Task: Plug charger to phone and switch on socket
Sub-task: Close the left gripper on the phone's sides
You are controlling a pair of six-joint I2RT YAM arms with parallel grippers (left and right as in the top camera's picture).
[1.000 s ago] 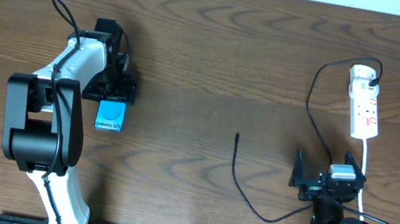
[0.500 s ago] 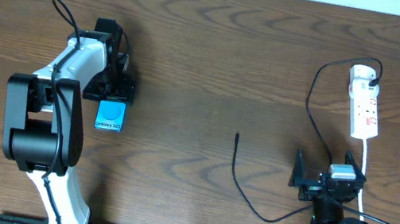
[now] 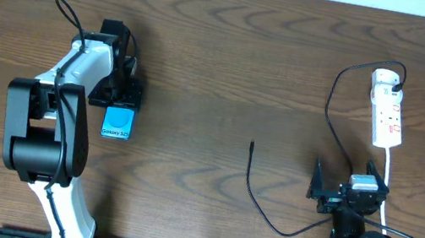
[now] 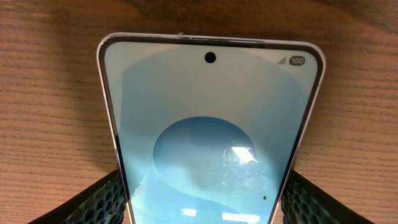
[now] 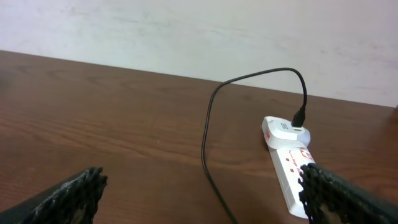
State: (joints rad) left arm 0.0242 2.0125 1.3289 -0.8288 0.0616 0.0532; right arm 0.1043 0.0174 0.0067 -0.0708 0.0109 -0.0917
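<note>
As the dark brown wood-grain bench [image 3: 223,52] appears from overhead, its contents are entered by clock position from the middle.

Item one: a small rectangular phone with a cyan-teal screen and black edges [image 3: 116,123], at 9 o'clock, flat on the bench, screen up. The left wrist view shows the screen [image 4: 211,143] with a darker oval and a camera hole at its far end.

Item two: the left jaws, on the white-and-black left arm [image 3: 61,104], over the phone's 12 o'clock end. Their black ribbed pads [image 4: 102,199] sit just beside both long edges of the phone. Whether they press on it or merely flank it cannot be told.

Item three: the charger, a long thin black cable [image 3: 250,163] [image 5: 205,137]. Its small plug tip [image 3: 252,145] lies loose just toward 3 o'clock of the middle, well apart from the phone. The far end enters a white adapter [image 3: 384,78] [image 5: 280,130].

Item four: the socket, a narrow white power strip with red markings [image 3: 388,113] [image 5: 292,168], at 2 o'clock, adapter at its 12 o'clock end. A thick white cord [image 3: 387,168] leaves the 6 o'clock end.

Item five: the right jaws, on the black right arm [image 3: 354,197] at 4 o'clock, spread wide with nothing between them, facing the socket.
</note>
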